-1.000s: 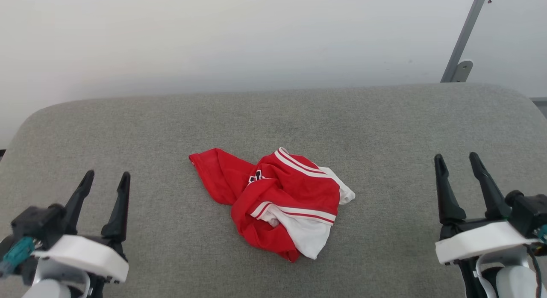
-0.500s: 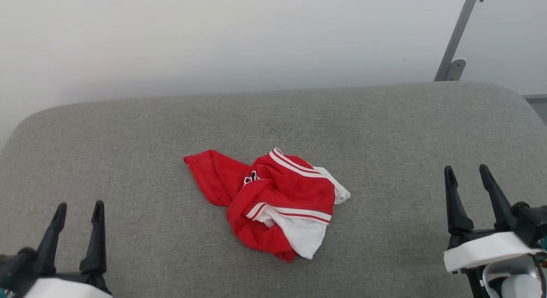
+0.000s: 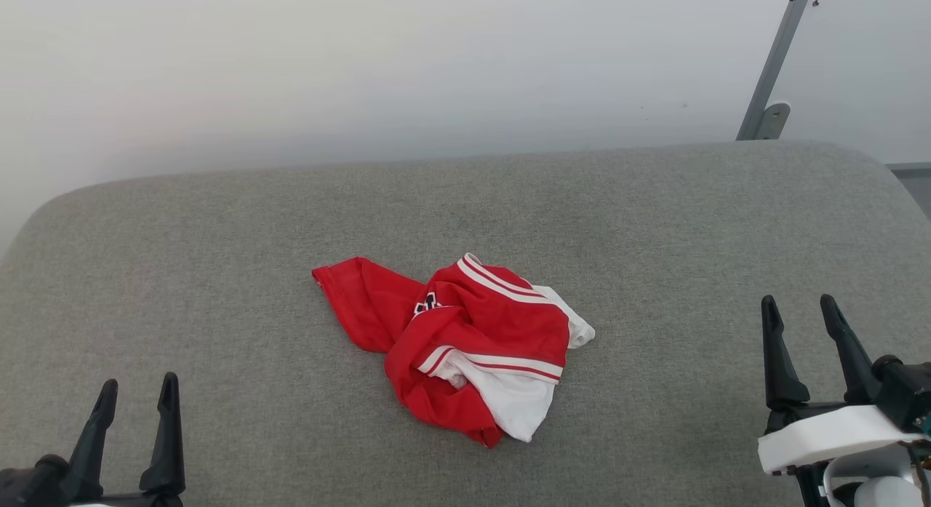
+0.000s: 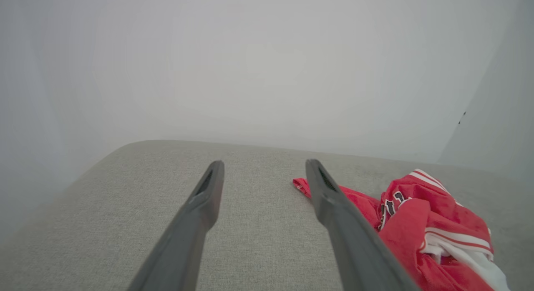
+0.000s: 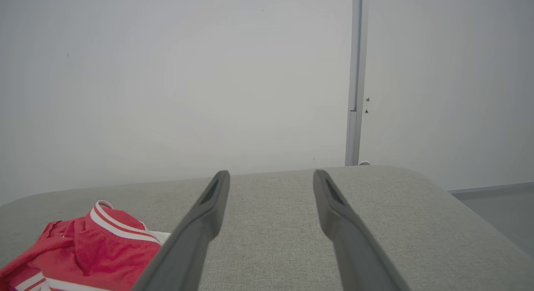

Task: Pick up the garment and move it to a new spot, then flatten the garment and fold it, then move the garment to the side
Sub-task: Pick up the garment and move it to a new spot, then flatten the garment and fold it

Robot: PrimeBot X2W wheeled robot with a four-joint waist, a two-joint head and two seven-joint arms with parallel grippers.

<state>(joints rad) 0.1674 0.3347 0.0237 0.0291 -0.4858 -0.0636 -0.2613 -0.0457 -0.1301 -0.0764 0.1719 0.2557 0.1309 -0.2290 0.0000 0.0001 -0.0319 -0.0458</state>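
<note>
Where it lay crumpled mid-table, the thin red jersey [image 3: 465, 347] bunched in soft folds, white panel and striped trim showing. The table [image 3: 218, 274] was padded grey weave, round-cornered, before a plain pale wall [image 3: 364, 70]. The left gripper [image 3: 140, 380] and right gripper [image 3: 797, 299] stood open, empty, well apart from it.

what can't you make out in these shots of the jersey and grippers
1. Head view: the garment is crumpled, so its folds hide most of the lettering.
2. Head view: the bottom edge cuts off the left gripper body.
3. Right wrist view: the frame's corner and a finger hide most of the garment.
</note>
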